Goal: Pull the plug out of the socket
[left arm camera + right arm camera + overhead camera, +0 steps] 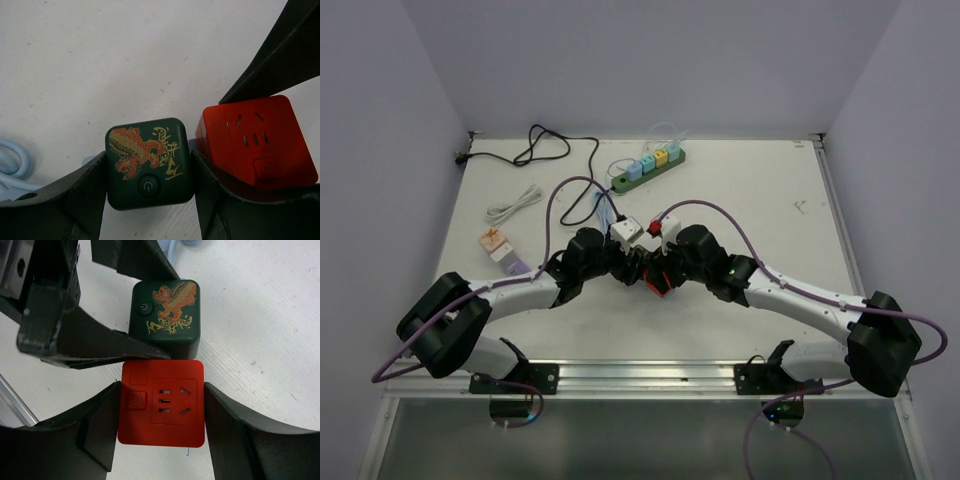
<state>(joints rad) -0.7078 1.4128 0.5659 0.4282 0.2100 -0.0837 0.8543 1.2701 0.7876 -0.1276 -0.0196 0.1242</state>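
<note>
The dark green power strip (620, 182) lies at the back of the table with several pastel cube plugs (654, 161) in a row on it and a black cord (535, 150) trailing left. Both grippers are at mid-table, well short of it. My left gripper (149, 165) is closing on a dark green cube adapter (149, 162) with a gold dragon print. My right gripper (162, 405) is shut on a red cube socket adapter (162, 402). The two cubes are side by side above the table, with one left finger (215, 195) between them. The red cube also shows in the top view (658, 283).
A coiled white cable (513, 205) and a small pink, white and purple adapter group (502, 250) lie at the left. A light blue cable (12, 165) lies left of the left gripper. White walls close in the table (770, 210) at the back and sides.
</note>
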